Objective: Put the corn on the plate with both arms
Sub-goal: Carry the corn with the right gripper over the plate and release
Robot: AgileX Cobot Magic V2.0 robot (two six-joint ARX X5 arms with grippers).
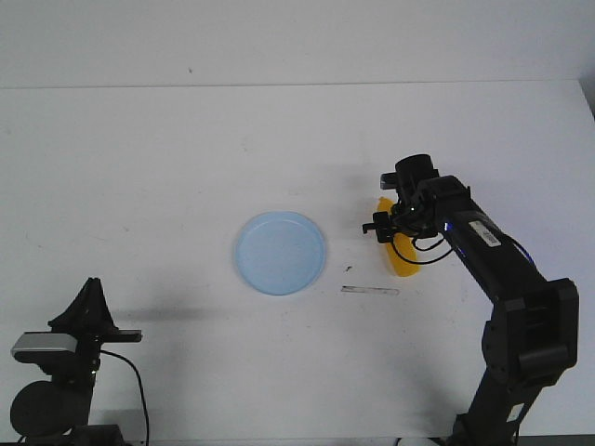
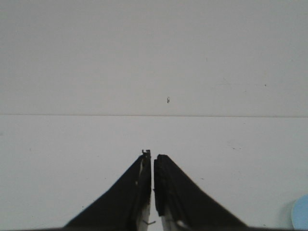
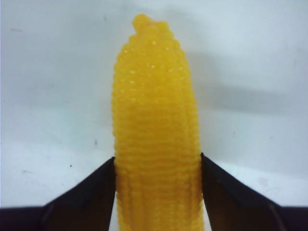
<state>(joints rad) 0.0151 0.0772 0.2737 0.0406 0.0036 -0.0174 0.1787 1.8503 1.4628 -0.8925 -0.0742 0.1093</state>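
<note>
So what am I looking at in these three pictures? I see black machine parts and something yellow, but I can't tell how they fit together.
It is a robot with two black arms at a white table, each ending in a two-fingered gripper. The wide picture looks forward over the table from the robot's side. The other two come from small cameras on the wrists, looking out along the fingers.

On the table lies a round pale blue plate, with nothing on it. To its right lies the corn, a yellow-orange cob.

The right gripper has its two dark fingers against either side of the corn, so it appears to be gripping it. Whether the cob is lifted off the table, I cannot tell.

The left gripper is closed on nothing, parked at the near left corner, away from plate and corn.
</note>
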